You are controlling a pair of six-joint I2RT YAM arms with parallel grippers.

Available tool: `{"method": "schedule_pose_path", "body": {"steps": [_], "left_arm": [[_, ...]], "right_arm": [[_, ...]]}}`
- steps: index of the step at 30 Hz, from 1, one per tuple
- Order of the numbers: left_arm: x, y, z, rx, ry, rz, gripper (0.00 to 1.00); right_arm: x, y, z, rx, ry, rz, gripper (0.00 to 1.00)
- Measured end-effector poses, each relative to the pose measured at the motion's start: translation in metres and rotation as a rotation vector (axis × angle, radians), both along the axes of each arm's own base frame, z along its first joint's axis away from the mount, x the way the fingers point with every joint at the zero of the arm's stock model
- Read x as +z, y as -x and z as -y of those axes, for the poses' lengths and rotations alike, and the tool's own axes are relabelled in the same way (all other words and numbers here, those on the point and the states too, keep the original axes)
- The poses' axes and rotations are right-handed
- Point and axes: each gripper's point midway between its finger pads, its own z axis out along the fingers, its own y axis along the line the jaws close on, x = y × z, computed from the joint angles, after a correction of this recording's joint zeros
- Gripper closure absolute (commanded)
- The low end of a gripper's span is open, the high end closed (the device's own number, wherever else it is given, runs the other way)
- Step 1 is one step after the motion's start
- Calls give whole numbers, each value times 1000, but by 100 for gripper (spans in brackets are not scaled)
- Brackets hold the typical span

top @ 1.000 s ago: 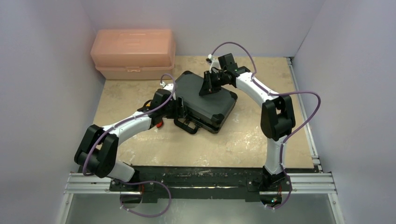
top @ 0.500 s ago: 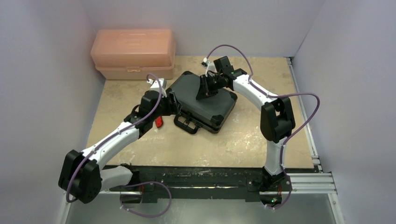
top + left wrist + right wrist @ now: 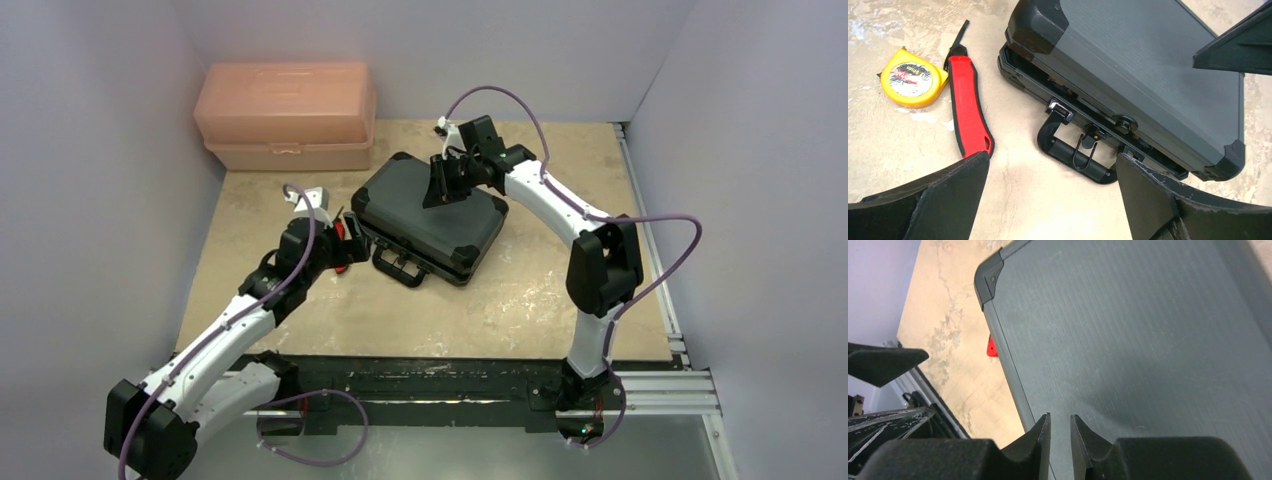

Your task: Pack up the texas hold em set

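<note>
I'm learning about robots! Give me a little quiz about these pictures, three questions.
1. True or false: the lid of the black briefcase is down.
2. What lies beside the red knife? A: yellow tape measure. B: blue cup. C: green ball.
3. Fill in: the left fingers are spread ___.
Key: 1 true; 2 A; 3 open.

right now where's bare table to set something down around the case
Bare table runs between the briefcase handle and the arm bases, and right of it to the rail. Crowded on its left: utility knife, tape measure, left gripper.
</note>
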Motion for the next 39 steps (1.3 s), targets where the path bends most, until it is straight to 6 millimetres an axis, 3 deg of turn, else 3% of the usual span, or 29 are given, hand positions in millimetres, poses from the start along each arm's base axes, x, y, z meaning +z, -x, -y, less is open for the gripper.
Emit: {"method": "schedule_pose_path", "body": {"steps": [3,8,15,22,28,39], "left_arm": [[2,6,-5,19,14,5,0],[-7,20,-11,26,24,-12,3],[-41,39,-7,-29,18,-99,15],[-78,51,1,-89,11,-197,24],[-89,50,16,-140,23,-221,29],[-95,38,33,-182,48,-206,31]], "right_arm": [[13,-3,5,-31,8,40,67],[18,2,8,-48,23,64,66],[0,13,8,-48,75,45,68],[-34,26,13,-52,96,2,73],[-46,28,10,-76,21,43,73],[-37,19,0,-86,8,51,68]]}}
